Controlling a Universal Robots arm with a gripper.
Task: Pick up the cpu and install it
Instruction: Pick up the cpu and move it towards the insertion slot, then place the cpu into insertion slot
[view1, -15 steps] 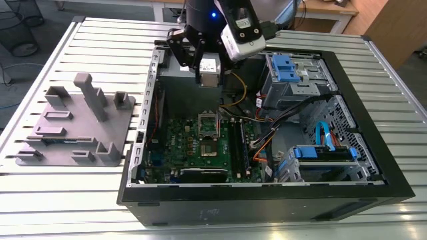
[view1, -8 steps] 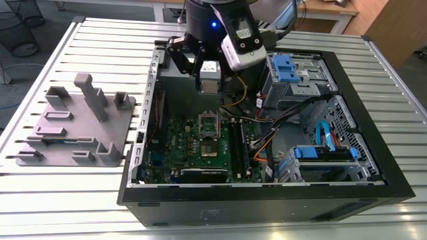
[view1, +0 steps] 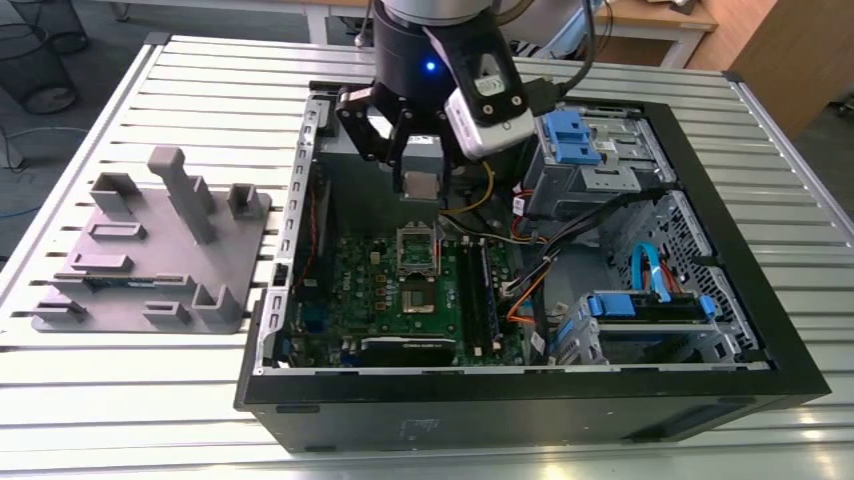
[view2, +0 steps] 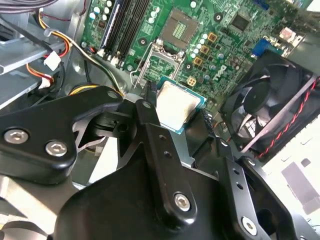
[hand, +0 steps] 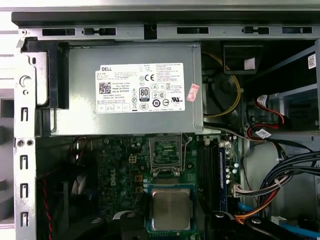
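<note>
My gripper (view1: 420, 182) is shut on the cpu (view1: 420, 186), a small square chip with a pale metal top, and holds it level inside the open computer case, above the green motherboard (view1: 380, 290). In both wrist views the cpu (view2: 175, 105) (hand: 170, 209) sits between the black fingers (view2: 150, 107). The open socket (view2: 179, 27) lies on the board a short way beyond the chip, with its metal frame (view2: 160, 62) flipped up beside it. In the exterior view the socket (view1: 424, 292) lies lower than the chip in the picture.
The power supply (hand: 135, 90) sits beside the socket. A black fan (view2: 270, 110), memory slots (view2: 125, 25), loose cables (view1: 534, 250) and blue drive cages (view1: 567, 135) crowd the case. A grey fixture block (view1: 147, 250) stands on the slatted table at the exterior view's left.
</note>
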